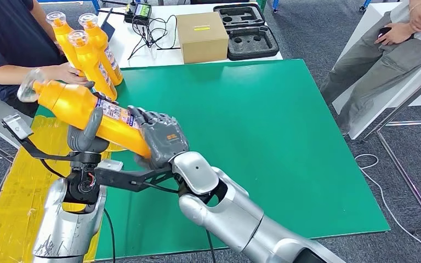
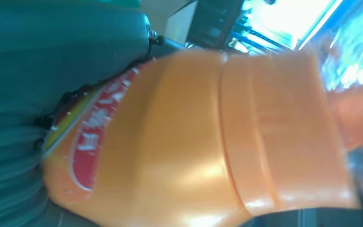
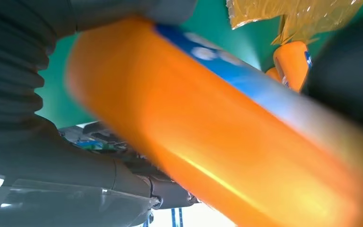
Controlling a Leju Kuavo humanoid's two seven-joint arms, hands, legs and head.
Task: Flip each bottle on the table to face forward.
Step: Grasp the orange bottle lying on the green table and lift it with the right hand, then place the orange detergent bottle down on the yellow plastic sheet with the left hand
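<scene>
In the head view we see an orange bottle held lying in the air over the left edge of the green surface, its clear cap toward a seated person. The left hand grips it from below, and the fingers of the right hand open to let go of its base. Three more bottles stand upright at the far left corner, with the person's hand against them.

In the left wrist view the bottle is very close and blurred, with its red label beside the grey hand.

In the right wrist view the bottle crosses the picture, and the right hand is letting go of it.
</scene>
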